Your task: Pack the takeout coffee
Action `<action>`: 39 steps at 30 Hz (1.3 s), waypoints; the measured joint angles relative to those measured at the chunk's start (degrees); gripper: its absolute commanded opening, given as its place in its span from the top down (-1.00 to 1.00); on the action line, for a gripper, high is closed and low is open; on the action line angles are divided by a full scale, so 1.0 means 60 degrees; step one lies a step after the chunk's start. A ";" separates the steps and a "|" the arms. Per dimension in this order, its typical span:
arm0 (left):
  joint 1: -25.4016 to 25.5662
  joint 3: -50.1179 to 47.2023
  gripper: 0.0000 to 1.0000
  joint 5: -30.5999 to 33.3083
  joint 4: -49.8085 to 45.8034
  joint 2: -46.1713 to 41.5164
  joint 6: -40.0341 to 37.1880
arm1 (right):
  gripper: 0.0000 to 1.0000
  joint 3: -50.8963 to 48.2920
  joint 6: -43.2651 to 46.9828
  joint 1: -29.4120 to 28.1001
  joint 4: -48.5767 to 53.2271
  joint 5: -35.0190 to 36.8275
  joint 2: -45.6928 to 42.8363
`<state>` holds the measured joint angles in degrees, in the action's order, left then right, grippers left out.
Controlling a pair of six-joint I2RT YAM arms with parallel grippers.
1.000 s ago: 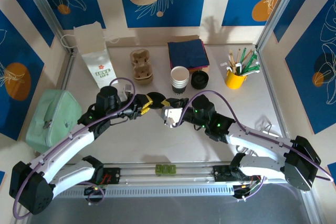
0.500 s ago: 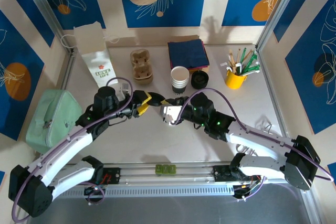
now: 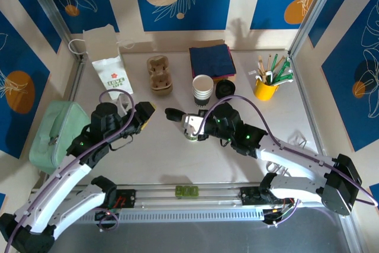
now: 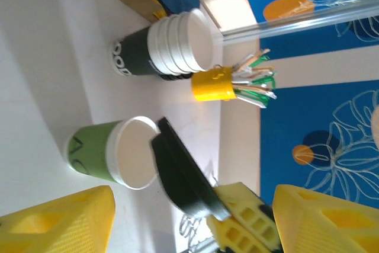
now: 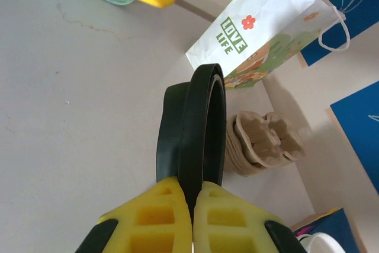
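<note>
Seen from above, the takeout coffee cup (image 3: 190, 137) stands uncovered near the middle of the table (image 3: 148, 158), just under the right gripper (image 3: 185, 120). In the left wrist view its lower half is green with part of a dark letter that cannot be read. The right gripper is clamped on a black lid (image 5: 194, 128), its yellow fingers (image 5: 163, 217) pinching the rim so the lid stands on edge. The lid reaches toward 9 o'clock from the cup and is held well above the cup's mouth. The left gripper (image 3: 146, 117) hovers at 9 o'clock of the cup with its jaws spread wide and nothing between them. At 10 o'clock on the table stands a white paper bag (image 5: 260, 22) printed "LOVE LIFE" in white on green beside a red flower. Brown pulp cup carriers (image 3: 159, 75) lie at 11 o'clock. A stack of white cups (image 4: 177, 45) at 12 o'clock has a dark sleeve whose white lettering is too partial to read. Loose black lids (image 3: 225, 90) sit just beside the stack. Navy napkins (image 3: 212, 59) lie behind them, a yellow pot of pens (image 3: 265, 89) stands at 2 o'clock, and a pale green pouch (image 3: 56, 134) is at 9 o'clock.
</note>
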<state>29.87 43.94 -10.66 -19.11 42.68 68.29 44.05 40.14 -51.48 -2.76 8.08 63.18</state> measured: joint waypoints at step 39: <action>0.0000 -0.0576 -0.48 0.2113 -0.0980 -0.0780 -0.0969 | 1.00 0.1279 -1.3697 0.5151 0.3508 -0.5268 -0.0586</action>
<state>29.87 40.49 2.02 -24.99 38.00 62.48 51.72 -42.04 -20.58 18.28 -23.53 59.66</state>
